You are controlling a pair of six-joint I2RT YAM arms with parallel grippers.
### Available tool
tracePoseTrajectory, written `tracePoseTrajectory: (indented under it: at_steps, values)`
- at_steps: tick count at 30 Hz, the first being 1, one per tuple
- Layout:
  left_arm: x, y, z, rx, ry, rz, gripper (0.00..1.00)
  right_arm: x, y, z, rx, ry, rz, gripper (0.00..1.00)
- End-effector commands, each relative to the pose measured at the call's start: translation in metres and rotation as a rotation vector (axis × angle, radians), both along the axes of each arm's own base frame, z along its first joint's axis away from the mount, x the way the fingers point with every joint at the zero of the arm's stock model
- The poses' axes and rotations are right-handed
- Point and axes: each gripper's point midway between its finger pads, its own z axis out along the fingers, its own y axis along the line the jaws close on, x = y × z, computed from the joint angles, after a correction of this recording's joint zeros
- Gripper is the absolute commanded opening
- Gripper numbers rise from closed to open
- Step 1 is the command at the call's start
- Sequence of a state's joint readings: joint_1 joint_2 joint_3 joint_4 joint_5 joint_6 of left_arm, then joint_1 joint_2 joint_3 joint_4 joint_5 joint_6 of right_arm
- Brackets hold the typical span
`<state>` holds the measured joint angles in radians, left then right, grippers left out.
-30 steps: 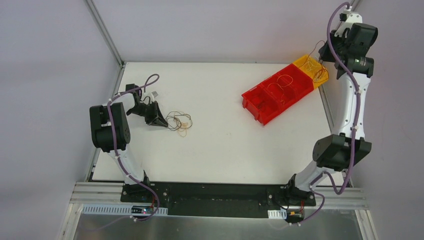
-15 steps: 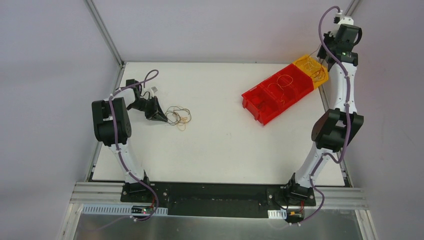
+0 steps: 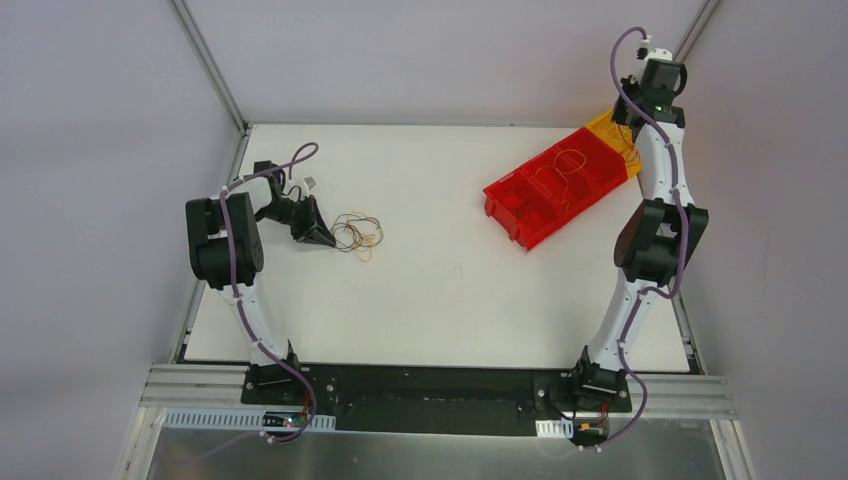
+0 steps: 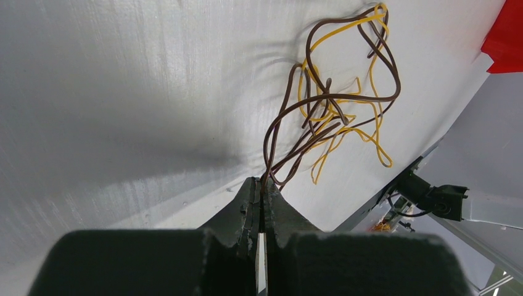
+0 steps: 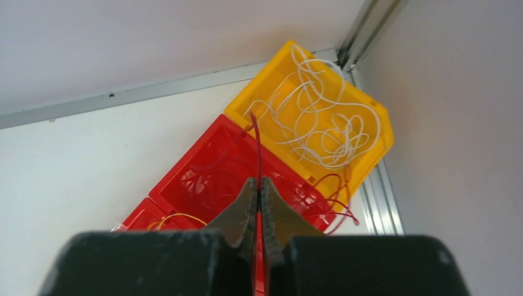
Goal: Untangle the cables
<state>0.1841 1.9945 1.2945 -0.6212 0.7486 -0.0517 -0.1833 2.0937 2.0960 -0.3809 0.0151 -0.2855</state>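
A small tangle of brown and yellow cables (image 3: 358,235) lies on the white table at the left. In the left wrist view these cables (image 4: 336,105) spread out just ahead of my left gripper (image 4: 261,185), which is shut on the brown strands at its tips. My right gripper (image 5: 259,182) hangs high above the bins at the far right corner. It is shut on a thin red cable (image 5: 255,142) that runs down towards the red bin (image 5: 185,185). More red loops lie in that bin and over its edge.
A row of red bins (image 3: 520,215) ends in a yellow bin (image 3: 605,125) at the back right. The yellow bin (image 5: 370,117) holds white cables (image 5: 314,123). One red compartment holds a yellow cable (image 5: 172,217). A metal frame rail (image 5: 361,24) stands close behind.
My right arm has straightened and swung down and left over the yellow bin, still holding the red cable. The left arm and the tangle shifted only slightly.
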Motion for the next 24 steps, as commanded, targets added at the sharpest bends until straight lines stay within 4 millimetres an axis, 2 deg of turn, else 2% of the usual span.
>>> tracePoseTrajectory:
  at_steps: [1, 7, 10, 17, 21, 24]
  values:
    - [0.001, 0.0, 0.005, -0.001, 0.011, -0.009, 0.0, 0.023, 0.017, 0.007, -0.004, -0.063, 0.014, 0.0]
    - [0.0, 0.0, 0.003, -0.003, 0.022, -0.011, 0.0, 0.048, 0.042, -0.004, 0.146, -0.116, 0.074, 0.0]
    - [0.0, 0.002, 0.004, 0.003, 0.024, -0.014, 0.0, 0.056, 0.046, 0.003, 0.222, -0.148, 0.076, 0.0]
    - [-0.004, 0.003, -0.001, 0.013, 0.043, -0.027, 0.0, 0.059, 0.058, 0.021, 0.464, -0.2, 0.094, 0.0]
    - [-0.003, 0.003, -0.002, 0.009, 0.056, -0.021, 0.0, 0.06, 0.065, 0.025, 0.538, -0.205, 0.103, 0.0]
    - [-0.003, 0.002, -0.002, 0.009, 0.059, -0.018, 0.0, 0.06, 0.062, 0.021, 0.537, -0.202, 0.105, 0.0]
